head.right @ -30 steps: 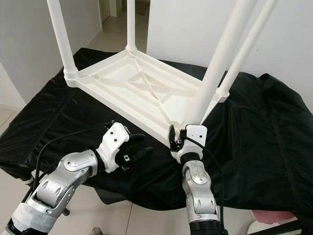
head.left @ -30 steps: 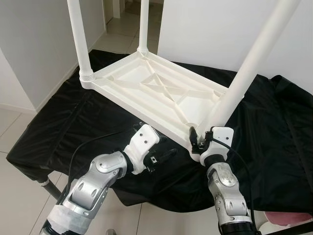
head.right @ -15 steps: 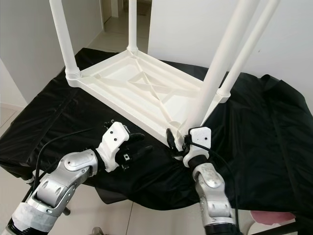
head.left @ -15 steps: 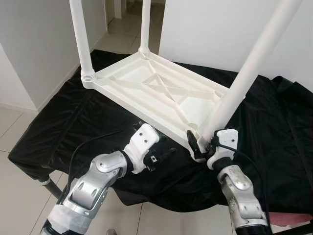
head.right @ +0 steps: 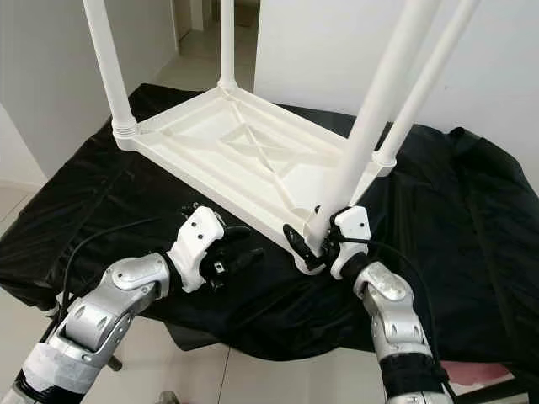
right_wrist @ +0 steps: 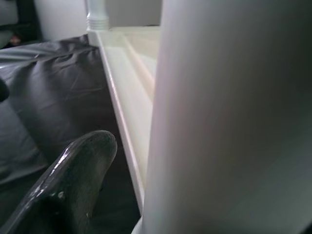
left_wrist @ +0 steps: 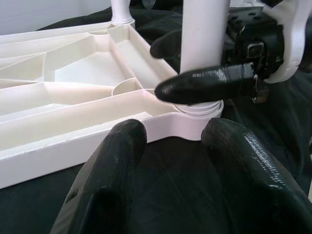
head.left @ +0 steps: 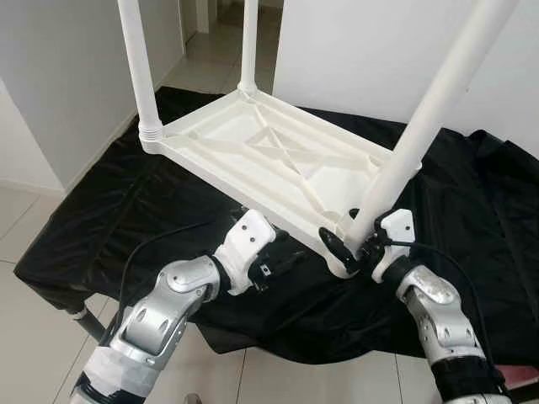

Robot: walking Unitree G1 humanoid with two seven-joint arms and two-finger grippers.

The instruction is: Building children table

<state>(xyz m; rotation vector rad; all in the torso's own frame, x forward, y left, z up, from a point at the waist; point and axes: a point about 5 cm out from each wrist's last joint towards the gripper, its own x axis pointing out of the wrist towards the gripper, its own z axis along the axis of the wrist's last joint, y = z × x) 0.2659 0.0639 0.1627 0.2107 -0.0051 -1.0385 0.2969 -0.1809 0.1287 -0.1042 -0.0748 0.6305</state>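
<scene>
A white plastic children's table (head.left: 253,143) lies upside down on a black cloth (head.left: 126,210), its legs pointing up. My right gripper (head.left: 347,238) is open around the base of the near right leg (head.left: 421,126), where it enters the corner socket. One black finger (left_wrist: 204,83) crosses the front of the leg (left_wrist: 204,34) and the other sits behind it. In the right wrist view the leg (right_wrist: 229,117) stands close beside one finger (right_wrist: 73,180). My left gripper (head.left: 282,257) hovers open above the cloth just before the table's near edge, holding nothing.
Other legs stand at the far left corner (head.left: 139,67), the far corner (head.left: 248,42) and the far right corner (head.right: 421,84). The cloth hangs over the near edge of its support above a tiled floor (head.left: 25,227). A white wall (head.left: 362,50) rises behind.
My right arm has swung out to the right, bringing its wrist round to the right of the leg with the fingers still about the base. My left gripper has hardly moved.
</scene>
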